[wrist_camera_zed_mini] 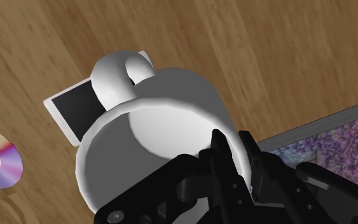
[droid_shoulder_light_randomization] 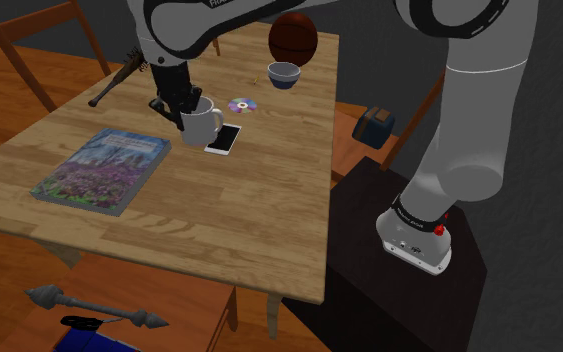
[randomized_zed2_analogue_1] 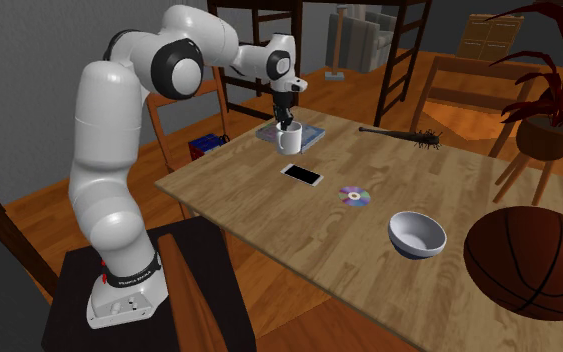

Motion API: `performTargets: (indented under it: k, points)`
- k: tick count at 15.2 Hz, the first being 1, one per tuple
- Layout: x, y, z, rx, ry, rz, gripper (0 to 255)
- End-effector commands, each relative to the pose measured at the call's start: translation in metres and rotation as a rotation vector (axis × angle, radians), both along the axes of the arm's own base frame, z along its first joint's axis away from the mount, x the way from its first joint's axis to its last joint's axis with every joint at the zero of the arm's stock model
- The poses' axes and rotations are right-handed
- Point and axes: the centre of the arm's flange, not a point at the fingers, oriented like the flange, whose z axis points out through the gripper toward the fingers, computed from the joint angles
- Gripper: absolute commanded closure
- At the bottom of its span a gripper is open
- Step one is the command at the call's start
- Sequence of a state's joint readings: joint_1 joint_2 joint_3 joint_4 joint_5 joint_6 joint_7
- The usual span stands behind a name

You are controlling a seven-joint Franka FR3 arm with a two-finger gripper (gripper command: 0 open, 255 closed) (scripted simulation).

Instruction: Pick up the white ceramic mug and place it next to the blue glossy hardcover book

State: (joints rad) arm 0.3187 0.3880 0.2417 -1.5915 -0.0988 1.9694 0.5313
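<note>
A white mug (droid_shoulder_light_randomization: 201, 126) hangs near the middle of the wooden table (droid_shoulder_light_randomization: 219, 220), seemingly a little above it. My gripper (droid_shoulder_light_randomization: 190, 108) comes down from above and is shut on the mug's rim, one finger inside and one outside. In the wrist view the fingers (wrist_camera_zed_mini: 225, 159) clasp the rim of the mug (wrist_camera_zed_mini: 171, 102) on the side away from its handle. A book (droid_shoulder_light_randomization: 104, 168) with a blue edge and a purple flower cover lies flat towards the shoulder view's left. In the wrist view the book (wrist_camera_zed_mini: 336, 140) lies just past the mug. The second exterior view has the mug (randomized_zed2_analogue_1: 289, 139) in front of the book (randomized_zed2_analogue_1: 312, 133).
A white smartphone (droid_shoulder_light_randomization: 223, 139) lies partly under the mug's handle side. Further along the table are a CD (droid_shoulder_light_randomization: 242, 105), a bowl (droid_shoulder_light_randomization: 283, 74), a basketball (droid_shoulder_light_randomization: 293, 38) and a dark bat (droid_shoulder_light_randomization: 119, 80). Wooden chairs stand around the table; my stand (droid_shoulder_light_randomization: 409, 290) is at its side.
</note>
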Motion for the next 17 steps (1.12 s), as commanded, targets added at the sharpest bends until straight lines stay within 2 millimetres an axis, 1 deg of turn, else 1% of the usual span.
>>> performTargets:
  k: [1, 10, 17]
  points:
    - [0.0, -0.001, -0.01, 0.0, -0.001, 0.0, 255]
    - [0.0, -0.001, -0.057, 0.0, -0.001, 0.0, 255]
    - [0.0, -0.001, -0.057, 0.0, -0.001, 0.0, 255]
